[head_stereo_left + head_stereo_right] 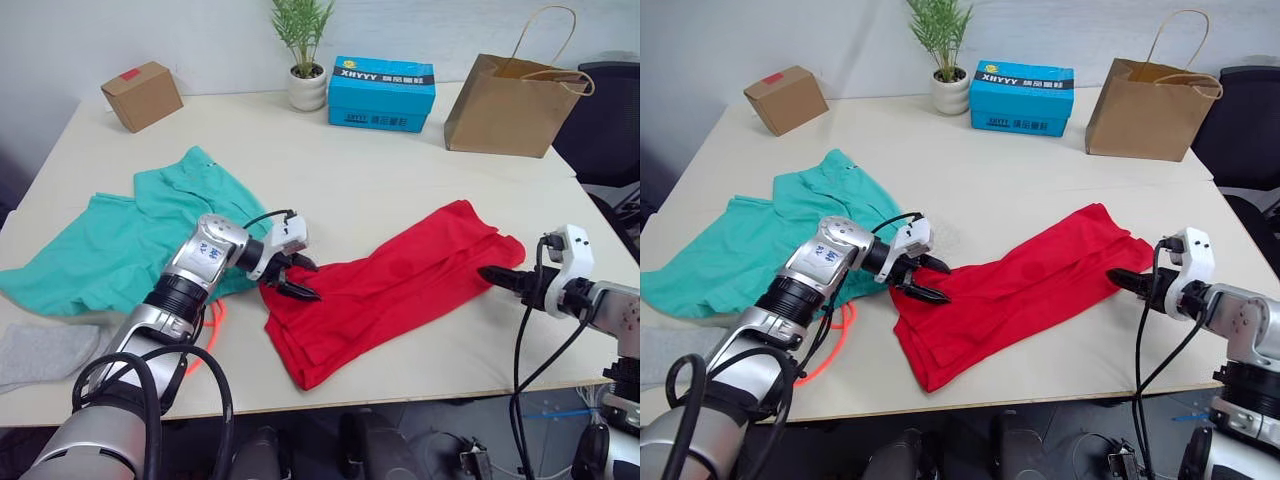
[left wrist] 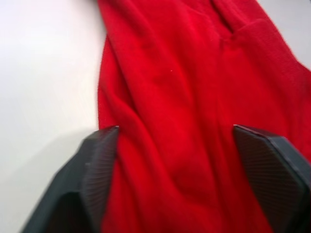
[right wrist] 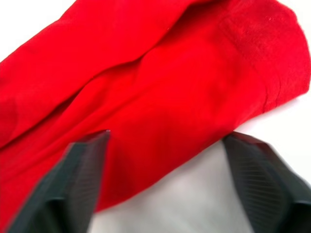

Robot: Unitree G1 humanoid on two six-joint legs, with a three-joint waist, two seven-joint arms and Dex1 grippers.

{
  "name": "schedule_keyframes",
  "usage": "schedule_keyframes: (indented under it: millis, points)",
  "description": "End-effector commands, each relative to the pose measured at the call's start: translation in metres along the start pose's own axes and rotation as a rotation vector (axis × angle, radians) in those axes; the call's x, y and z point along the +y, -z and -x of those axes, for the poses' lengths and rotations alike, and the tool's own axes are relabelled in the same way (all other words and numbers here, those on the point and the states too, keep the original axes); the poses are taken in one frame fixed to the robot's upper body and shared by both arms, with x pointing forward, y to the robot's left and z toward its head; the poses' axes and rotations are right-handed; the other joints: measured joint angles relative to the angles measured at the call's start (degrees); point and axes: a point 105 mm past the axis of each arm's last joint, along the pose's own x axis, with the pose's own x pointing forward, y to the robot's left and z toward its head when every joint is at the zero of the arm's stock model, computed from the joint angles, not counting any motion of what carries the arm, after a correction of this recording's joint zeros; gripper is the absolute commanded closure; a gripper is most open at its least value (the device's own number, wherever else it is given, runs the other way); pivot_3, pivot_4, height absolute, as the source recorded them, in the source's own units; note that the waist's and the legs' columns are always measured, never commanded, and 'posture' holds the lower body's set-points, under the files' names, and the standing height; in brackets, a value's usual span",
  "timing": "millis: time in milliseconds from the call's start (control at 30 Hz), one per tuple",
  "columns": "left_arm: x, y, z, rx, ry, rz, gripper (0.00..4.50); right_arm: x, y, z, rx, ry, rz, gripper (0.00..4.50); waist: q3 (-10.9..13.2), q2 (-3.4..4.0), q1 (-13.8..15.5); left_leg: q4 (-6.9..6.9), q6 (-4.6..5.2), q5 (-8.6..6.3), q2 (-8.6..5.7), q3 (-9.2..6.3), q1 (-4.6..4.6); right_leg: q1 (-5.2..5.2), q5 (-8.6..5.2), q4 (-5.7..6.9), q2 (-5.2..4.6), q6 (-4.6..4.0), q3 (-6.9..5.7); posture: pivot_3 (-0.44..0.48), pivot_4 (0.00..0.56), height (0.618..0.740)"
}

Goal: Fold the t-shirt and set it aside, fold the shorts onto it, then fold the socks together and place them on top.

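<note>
table (image 1: 400,170) | 1 shorts (image 1: 120,235) at left, orange drawstring near front edge | 1 t-shirt (image 1: 400,285) centre-right, bunched lengthwise | left gripper (image 1: 292,279) jaws spread over its left end | right gripper (image 1: 497,275) jaws spread at right end | socks (image 1: 40,350) front-left, count unclear | wrist views: cloth between fingers

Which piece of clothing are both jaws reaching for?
The bright red cloth t-shirt, stretched between both open jaws; the teal-green cloth shorts and grey sock lie aside.

Shorts (image 1: 120,235) left of t-shirt (image 1: 390,290); socks (image 1: 40,352) prob. front-left, by table (image 1: 400,170) edge.
</note>
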Motion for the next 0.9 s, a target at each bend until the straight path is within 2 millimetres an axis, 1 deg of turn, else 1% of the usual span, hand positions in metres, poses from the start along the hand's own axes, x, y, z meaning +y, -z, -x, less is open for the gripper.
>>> schedule_keyframes:
  millis: [33,167,233,267,300,400,500,600,700,767,833,900]
  points:
    - [-0.005,0.001,0.004,0.011,0.007,0.026,2.01,0.005,-0.006,-0.010,-0.021,-0.024,0.017,2.28,0.00,0.00,-0.02,0.00,0.00,0.00,0.00,0.00,-0.01,-0.01,0.00,0.01,0.00,0.00,0.00,0.000,0.150,0.740]
    - [-0.003,0.009,0.009,0.015,-0.047,0.051,3.26,0.005,-0.013,-0.020,-0.034,-0.026,0.054,3.67,0.00,0.00,-0.06,-0.01,-0.01,0.00,0.02,0.01,0.00,-0.04,-0.01,0.04,0.02,-0.01,0.03,0.000,0.150,0.740]
    - [-0.004,0.010,0.009,-0.009,-0.073,0.066,3.84,0.008,-0.019,-0.025,-0.037,-0.040,0.081,4.34,0.00,0.00,-0.08,-0.01,-0.01,0.01,0.02,0.02,0.00,-0.04,-0.01,0.04,0.02,-0.01,0.04,0.000,0.150,0.740]
    - [-0.006,0.010,0.009,-0.027,-0.087,0.076,4.17,0.010,-0.021,-0.027,-0.041,-0.045,0.095,4.50,0.00,0.00,-0.06,-0.01,-0.01,0.00,0.02,0.02,0.01,-0.04,-0.01,0.04,0.02,-0.01,0.06,0.000,0.150,0.740]
    - [-0.007,0.009,0.009,-0.039,-0.096,0.082,4.47,0.010,-0.023,-0.029,-0.043,-0.049,0.103,4.50,0.00,0.00,-0.06,-0.01,-0.01,0.00,0.02,0.02,0.00,-0.04,-0.01,0.05,0.02,-0.01,0.06,0.000,0.150,0.740]
    - [-0.016,-0.007,0.012,-0.124,-0.136,0.095,4.49,0.014,-0.030,-0.035,-0.045,-0.065,0.170,4.50,0.01,0.00,0.02,0.00,-0.01,0.00,0.03,0.03,0.00,-0.05,-0.01,0.06,0.02,-0.01,0.08,0.000,0.150,0.740]
    - [-0.032,-0.016,0.018,-0.178,-0.220,0.101,4.49,0.021,-0.047,-0.048,-0.080,-0.078,0.259,4.50,0.02,-0.02,-0.07,0.01,-0.01,0.00,0.02,0.02,-0.03,-0.06,-0.01,0.07,0.00,0.00,0.08,0.000,0.150,0.740]
    - [-0.040,-0.007,0.023,-0.205,-0.340,0.152,4.49,0.036,-0.063,-0.064,-0.123,-0.110,0.299,4.50,0.02,-0.02,-0.24,0.01,-0.01,0.01,0.03,0.05,0.01,-0.07,-0.01,0.12,0.01,0.00,0.14,0.000,0.150,0.740]
    - [-0.046,0.007,0.022,-0.242,-0.453,0.244,4.49,0.050,-0.073,-0.085,-0.142,-0.114,0.406,4.50,0.02,-0.03,-0.73,0.00,-0.03,0.02,0.06,0.04,0.06,-0.05,-0.01,0.13,0.05,-0.01,0.15,0.000,0.150,0.740]
    - [-0.051,0.013,0.021,-0.265,-0.509,0.292,4.49,0.057,-0.080,-0.093,-0.170,-0.114,0.436,4.50,0.03,-0.03,-0.86,0.00,-0.04,0.02,0.06,0.02,0.04,-0.04,-0.02,0.09,0.06,-0.01,0.14,0.000,0.150,0.740]
    - [-0.057,0.019,0.019,-0.294,-0.557,0.339,4.49,0.065,-0.086,-0.099,-0.211,-0.127,0.408,4.50,0.04,-0.05,-0.76,-0.01,-0.04,0.02,0.05,-0.02,-0.01,-0.05,-0.02,0.08,0.04,-0.01,0.11,0.000,0.150,0.740]
    - [-0.058,0.023,0.021,-0.331,-0.630,0.382,4.49,0.073,-0.087,-0.105,-0.226,-0.144,0.433,4.50,0.04,-0.05,-0.53,-0.03,-0.03,0.01,0.04,-0.01,-0.02,-0.04,-0.02,0.04,0.01,-0.01,0.12,0.000,0.150,0.740]
